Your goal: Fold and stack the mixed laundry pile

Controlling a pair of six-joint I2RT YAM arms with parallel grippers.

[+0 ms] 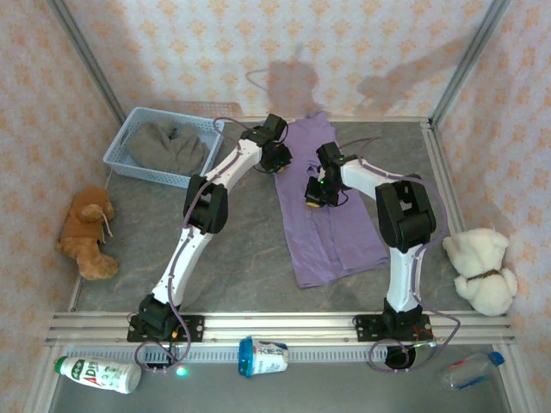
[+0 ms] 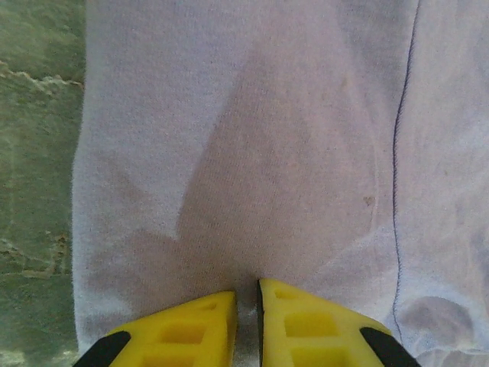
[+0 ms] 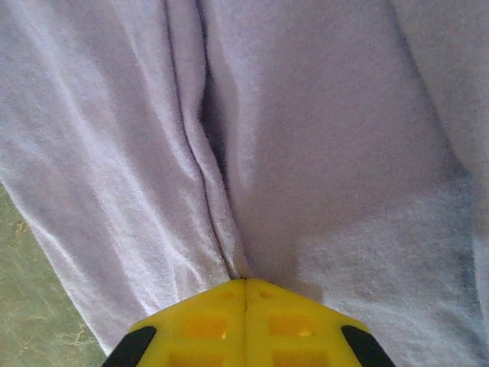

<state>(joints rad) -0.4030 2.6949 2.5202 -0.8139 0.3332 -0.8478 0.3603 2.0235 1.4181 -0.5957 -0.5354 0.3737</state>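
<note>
Starting at the left, the grey top lies bunched inside the blue basket at the far left corner of the table. My left claw is almost closed, just over the lavender T-shirt near its far left edge, with cloth flat beneath the thin gap between my fingers. The T-shirt lies stretched lengthwise across the table's middle. My right claw is clamped tight on it, and a gathered crease runs into the tips.
</note>
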